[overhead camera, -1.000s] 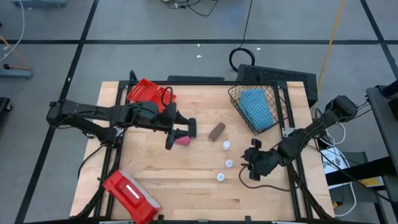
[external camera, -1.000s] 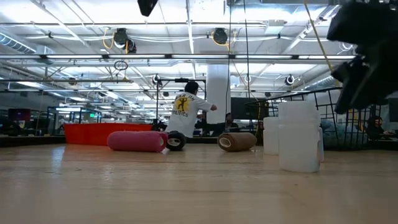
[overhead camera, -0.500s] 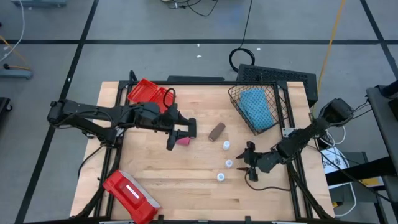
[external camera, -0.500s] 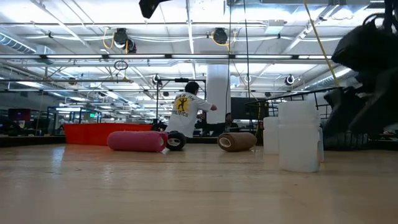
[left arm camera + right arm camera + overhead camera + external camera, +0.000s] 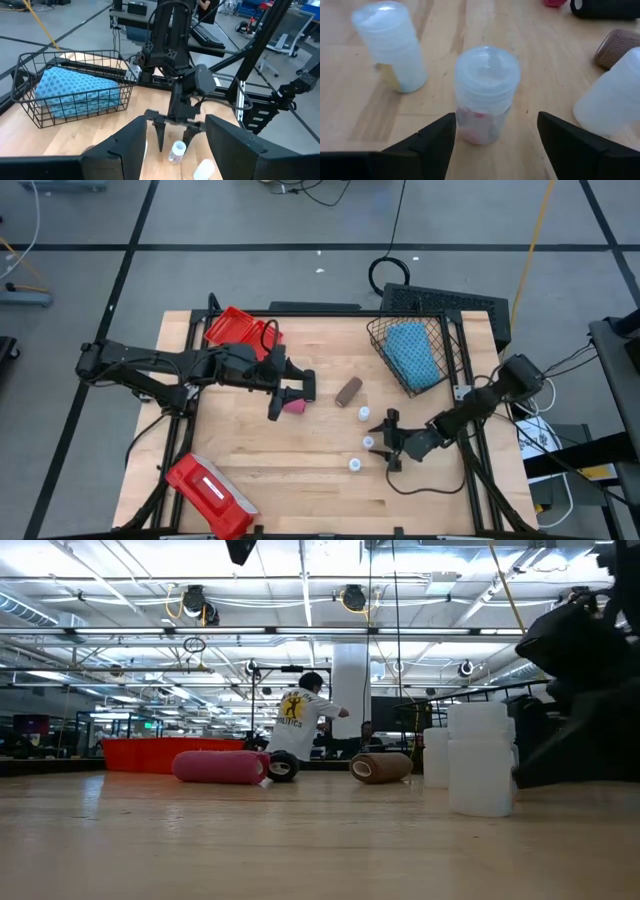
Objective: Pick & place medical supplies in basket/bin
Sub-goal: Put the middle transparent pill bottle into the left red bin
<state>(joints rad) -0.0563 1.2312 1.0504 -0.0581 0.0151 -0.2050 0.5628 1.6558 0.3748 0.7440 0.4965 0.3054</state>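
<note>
A: What can't we make out? In the low view the right gripper (image 5: pixel 575 690) is only a dark mass cut off at the frame edge, and the nearest white bottle (image 5: pixel 480 760) hides most of the one behind it. From above, the left gripper (image 5: pixel 290 392) covers part of the pink roll (image 5: pixel 293 407), and the black roll (image 5: pixel 309 385) merges with the dark fingers, so we cannot tell whether they touch either roll.

B: What does each view add? The right wrist view shows us the middle bottle (image 5: pixel 485 95) standing upright between the 2 spread fingers (image 5: pixel 427 145), with no contact we can see; 2 more bottles stand either side of it. The left wrist view shows the same bottle (image 5: pixel 176 151) between the right gripper's open tips, plus the blue pad (image 5: pixel 75 92) lying inside the wire basket (image 5: pixel 30 107). The low view and the left wrist view each show a person (image 5: pixel 298 725) in the room behind.

A: And the arms? From above, the right arm reaches in low from the table's right edge, its gripper (image 5: pixel 385 442) wide around the middle bottle (image 5: pixel 368 443) of 3. The left arm stretches across from the left, fingers apart over the rolls. The brown roll (image 5: pixel 348 391) lies free just beside them, and the red bin (image 5: pixel 240 330) sits at the far left corner.
</note>
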